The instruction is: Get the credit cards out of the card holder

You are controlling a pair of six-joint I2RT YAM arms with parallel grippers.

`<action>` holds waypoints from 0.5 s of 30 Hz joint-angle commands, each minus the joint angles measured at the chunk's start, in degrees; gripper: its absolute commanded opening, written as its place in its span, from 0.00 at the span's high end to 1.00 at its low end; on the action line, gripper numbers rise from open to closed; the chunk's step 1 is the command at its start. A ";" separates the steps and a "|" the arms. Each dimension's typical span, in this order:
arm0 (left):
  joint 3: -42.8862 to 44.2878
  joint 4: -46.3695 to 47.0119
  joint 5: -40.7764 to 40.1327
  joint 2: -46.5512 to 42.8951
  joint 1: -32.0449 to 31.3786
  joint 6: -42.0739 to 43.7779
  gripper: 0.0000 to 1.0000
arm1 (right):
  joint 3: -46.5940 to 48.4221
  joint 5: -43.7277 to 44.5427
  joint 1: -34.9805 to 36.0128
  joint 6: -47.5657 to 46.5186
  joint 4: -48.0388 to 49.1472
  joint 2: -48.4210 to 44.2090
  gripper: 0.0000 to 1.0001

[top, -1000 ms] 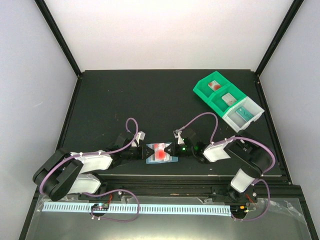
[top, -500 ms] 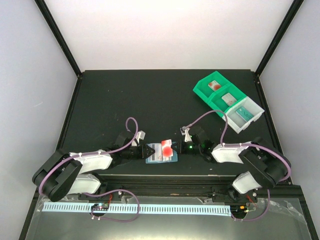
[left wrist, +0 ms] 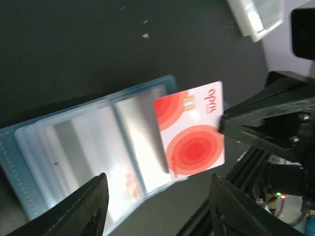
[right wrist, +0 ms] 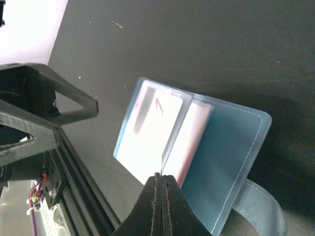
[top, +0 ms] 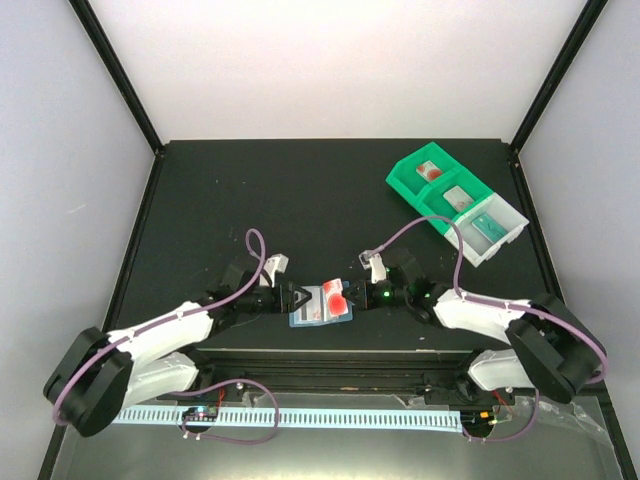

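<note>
Right pincer (top: 351,297) is clamping one whitish-pink credit card (left wrist: 194,130) over the single card holder (left wrist: 74,147); left pincer (top: 298,298) is standing wide. I'm seeing three bins (top: 413,195) on the black tabletop (top: 300,200), white walls (top: 330,70) around.

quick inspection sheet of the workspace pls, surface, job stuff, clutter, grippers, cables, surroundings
surface: black tabletop, a few pale specks in the wrist views
job's things: light blue card holder lies open near the front edge; whitish card with red circles is pinched by one edge over it; three more cards lie in the bins
clutter: green and clear compartment bins, far right
grippers: left gripper open at the holder's left side, gripping nothing; right gripper shut on the card
cables: purple cables loop off both arms, clear of the holder
surroundings: white walls, black frame posts
</note>
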 commanded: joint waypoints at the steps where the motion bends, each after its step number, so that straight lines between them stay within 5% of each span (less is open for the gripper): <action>1: 3.11 -3.27 3.47 -5.01 0.01 4.12 0.41 | 2.29 -3.64 -0.35 -5.30 -5.56 -4.34 0.99; 15: 4.22 -3.68 20.34 -12.11 0.32 8.00 0.41 | 2.80 -23.67 -0.36 -5.15 -4.47 -16.20 0.99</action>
